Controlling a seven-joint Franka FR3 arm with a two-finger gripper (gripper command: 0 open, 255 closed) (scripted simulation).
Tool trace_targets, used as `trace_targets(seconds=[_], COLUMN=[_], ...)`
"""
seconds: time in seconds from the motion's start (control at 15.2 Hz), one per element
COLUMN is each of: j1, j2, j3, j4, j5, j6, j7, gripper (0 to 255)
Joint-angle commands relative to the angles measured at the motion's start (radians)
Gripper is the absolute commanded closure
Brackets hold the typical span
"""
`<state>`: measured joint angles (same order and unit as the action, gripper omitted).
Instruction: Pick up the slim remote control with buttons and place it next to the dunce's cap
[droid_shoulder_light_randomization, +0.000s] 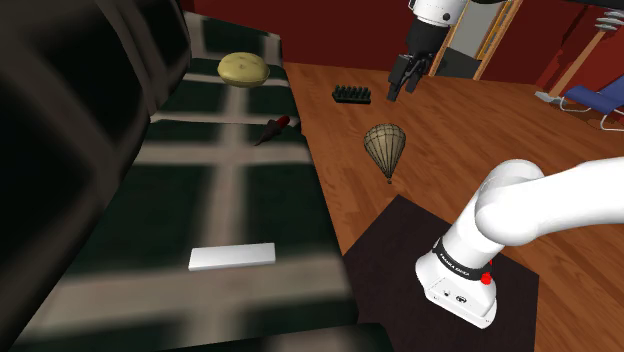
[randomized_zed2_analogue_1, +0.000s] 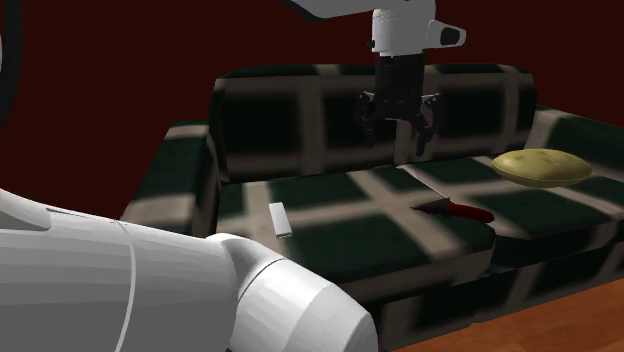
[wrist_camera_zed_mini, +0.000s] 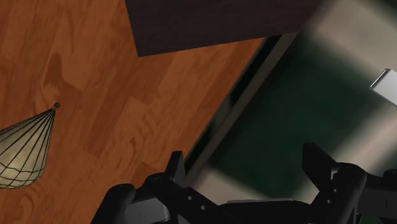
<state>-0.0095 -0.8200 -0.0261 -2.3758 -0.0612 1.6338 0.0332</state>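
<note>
Closest to the stand, on the checked sofa seat, the slim white remote lay flat with nothing touching it, so I judged the pick not yet begun. Farther out on the wooden floor sat the netted cone I took for the dunce's cap. Beyond it the gripper hung high, fingers spread and empty. Next I needed to swing it over the remote, square the fingers across its narrow width, and descend.
</note>
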Motion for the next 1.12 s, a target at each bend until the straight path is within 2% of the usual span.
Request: trace_targets(seconds=[0.0, 0.53, 1.06], j1=[0.000, 0.084, 0.159], j2=[0.000, 0.160, 0.368], j3=[0.000, 0.074, 0.154], j4=[0.000, -0.060, -0.059], j5=[0.000, 0.055, 0.094], j6=[0.000, 0.204, 0.398], j7=[0.000, 0.001, -0.001], gripper=[0, 0, 0])
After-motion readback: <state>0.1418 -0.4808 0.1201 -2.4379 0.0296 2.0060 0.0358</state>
